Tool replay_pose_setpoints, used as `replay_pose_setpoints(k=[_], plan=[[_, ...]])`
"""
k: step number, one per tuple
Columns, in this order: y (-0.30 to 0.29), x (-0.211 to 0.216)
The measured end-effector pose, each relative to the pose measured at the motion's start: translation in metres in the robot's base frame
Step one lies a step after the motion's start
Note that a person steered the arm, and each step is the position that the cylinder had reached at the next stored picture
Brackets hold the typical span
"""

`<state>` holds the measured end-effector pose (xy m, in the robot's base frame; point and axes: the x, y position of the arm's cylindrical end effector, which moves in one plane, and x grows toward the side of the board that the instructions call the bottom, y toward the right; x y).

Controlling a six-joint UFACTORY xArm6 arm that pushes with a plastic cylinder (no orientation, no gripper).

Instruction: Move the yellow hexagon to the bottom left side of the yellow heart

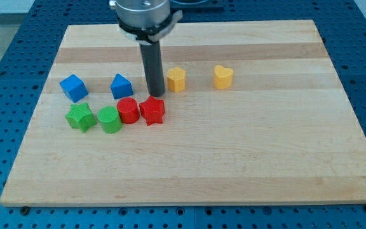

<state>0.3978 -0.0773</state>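
Note:
The yellow hexagon sits on the wooden board, left of the yellow heart, with a clear gap between them. My tip rests on the board just left of the hexagon and slightly below it, close to its left side. The tip stands just behind the red star.
A red cylinder touches the red star's left side. A green cylinder and a green star lie further left. A blue cube and a blue triangular block sit left of the tip. The board's edge runs along the bottom.

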Motion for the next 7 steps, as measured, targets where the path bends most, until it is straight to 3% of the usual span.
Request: replay_pose_setpoints(k=[2, 4, 7], plan=[[-0.007, -0.028], [0.0, -0.027], [0.053, -0.027]])
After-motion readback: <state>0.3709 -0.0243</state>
